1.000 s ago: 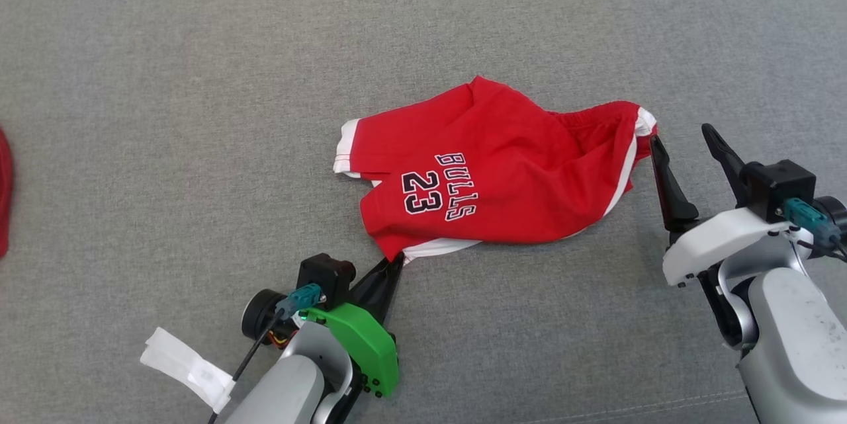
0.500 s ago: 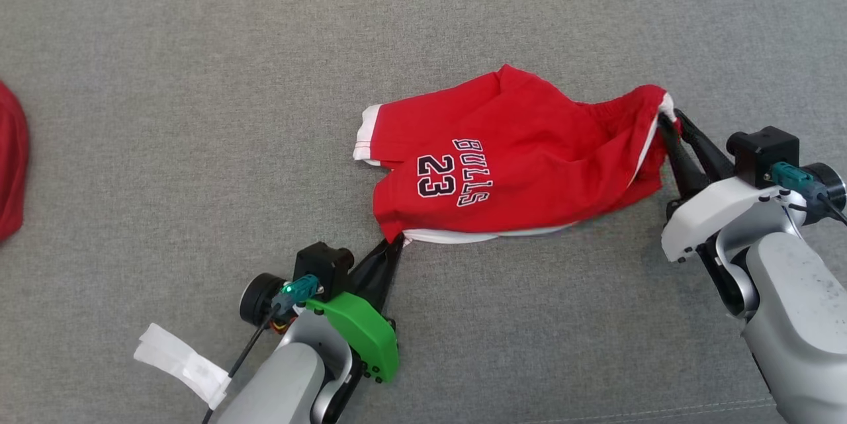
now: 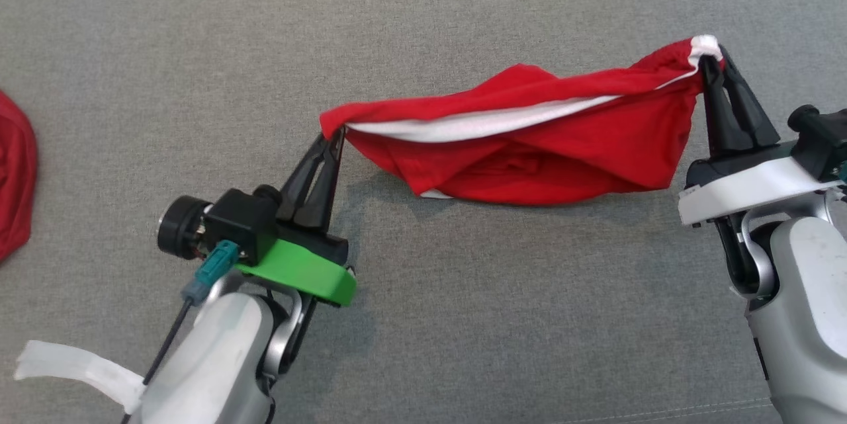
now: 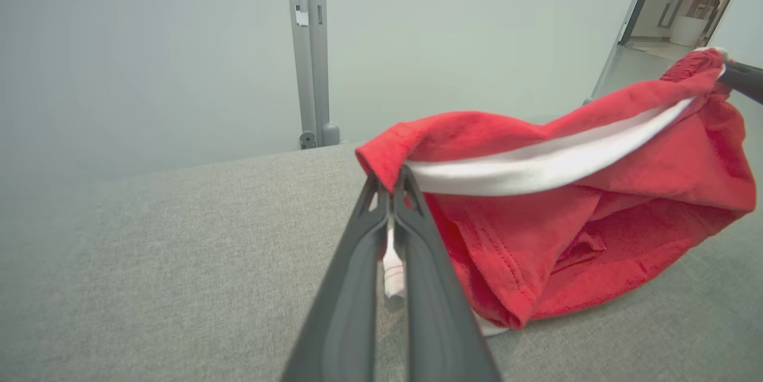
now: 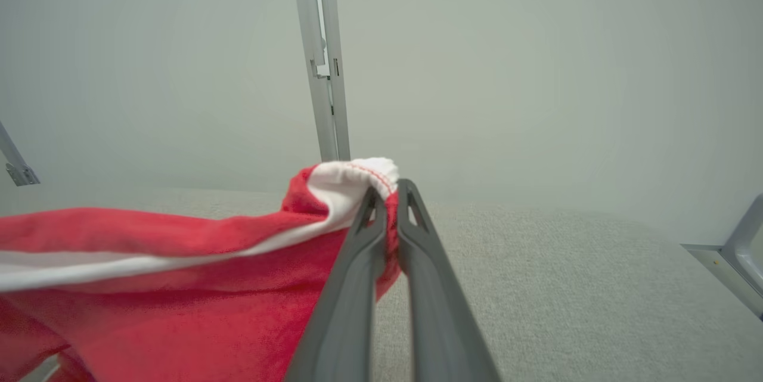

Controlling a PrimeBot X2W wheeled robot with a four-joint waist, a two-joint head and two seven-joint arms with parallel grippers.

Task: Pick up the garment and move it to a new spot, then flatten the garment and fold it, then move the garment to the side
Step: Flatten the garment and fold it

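Two grippers: left gripper [image 3: 336,135], right gripper [image 3: 712,61]; one garment [image 3: 529,169]; maybe a second red cloth [image 3: 13,176]

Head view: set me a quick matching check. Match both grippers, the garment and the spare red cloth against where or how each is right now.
Things:
1. left gripper
2. right gripper
3. garment
4. spare red cloth

States:
a. lying apart at the view's left edge
b. shut on the garment's white gathered end
c. strung between both grippers, sagging in the middle
d. shut on the garment's red corner

Pairs: 1-d, 2-b, 3-c, 4-a
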